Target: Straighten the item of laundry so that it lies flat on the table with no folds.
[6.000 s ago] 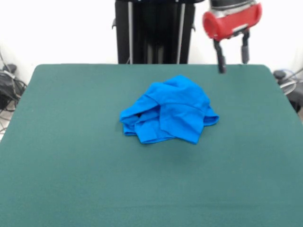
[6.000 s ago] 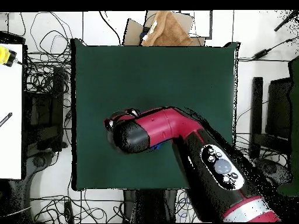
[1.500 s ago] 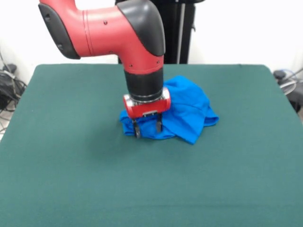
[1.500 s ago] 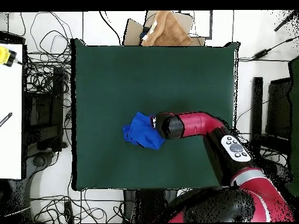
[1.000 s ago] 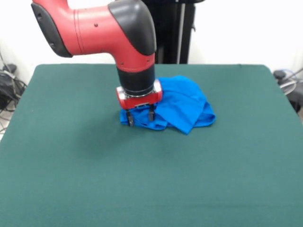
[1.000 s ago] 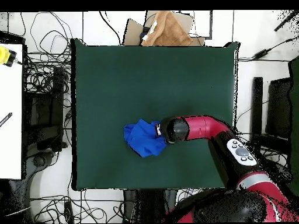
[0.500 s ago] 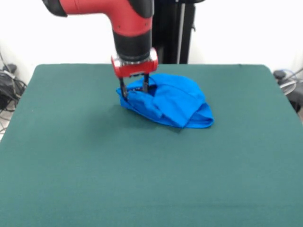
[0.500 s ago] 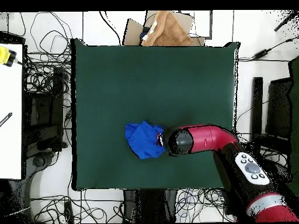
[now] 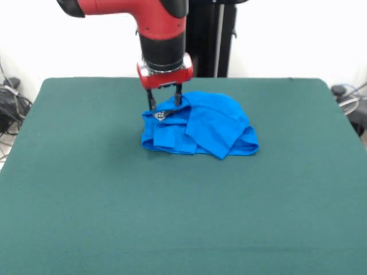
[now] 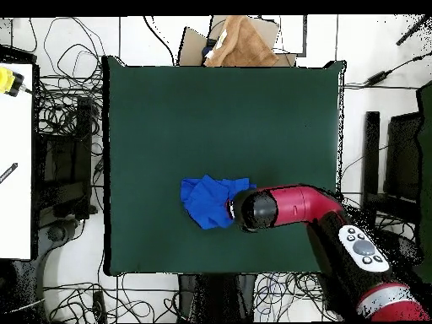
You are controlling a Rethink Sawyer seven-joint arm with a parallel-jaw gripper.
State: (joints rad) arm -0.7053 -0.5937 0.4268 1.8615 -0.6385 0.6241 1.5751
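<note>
Front view: the blue T-shirt (image 9: pixel 198 127) lies crumpled in a heap a little above the centre of the frame, on the dark green table (image 9: pixel 86 200). It is bunched into several overlapping folds, with a flap hanging over its lower right side and a small patch of white print showing near its upper left corner. The gripper (image 9: pixel 164 102) comes down from the upper left of the frame on the red and black arm (image 9: pixel 155 28), and sits at the heap's upper left corner. Its two dark fingers (image 9: pixel 151 101) stand wide apart, with a raised fold of blue cloth between them, but they are not clamped on that corner of the shirt. The rest of the shirt spreads to the right of and below the gripper.

Overhead view: the T-shirt (image 10: pixel 207 201) lies slightly left of and below the middle of the table (image 10: pixel 253 101). The arm (image 10: pixel 295 207) reaches in from the lower right, and its wrist covers the shirt's right edge, hiding the fingers.
</note>
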